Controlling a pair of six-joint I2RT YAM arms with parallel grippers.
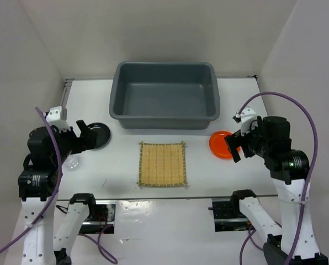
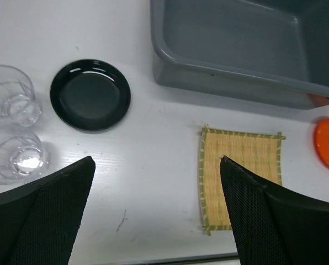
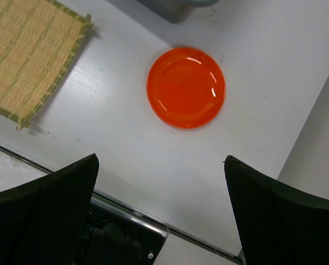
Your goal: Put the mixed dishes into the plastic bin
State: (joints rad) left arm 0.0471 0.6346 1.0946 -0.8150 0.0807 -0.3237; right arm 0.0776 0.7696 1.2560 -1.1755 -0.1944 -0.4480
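Observation:
The grey plastic bin (image 1: 164, 120) stands empty at the back middle. The tan bamboo mat (image 1: 162, 164) lies flat in front of it. The orange dish (image 1: 219, 144) sits right of the mat and the black dish (image 1: 100, 134) sits left. A clear cup (image 1: 72, 162) stands at the far left; the left wrist view shows two clear cups (image 2: 10, 102) (image 2: 15, 153). My left gripper (image 1: 85, 136) is open and empty above the table beside the black dish (image 2: 90, 95). My right gripper (image 1: 234, 146) is open and empty, just near of the orange dish (image 3: 186, 87).
White walls close in the table on the left, back and right. The near table edge with the arm mounts (image 1: 231, 207) lies below the mat. The bin's corner (image 3: 175, 8) shows at the top of the right wrist view.

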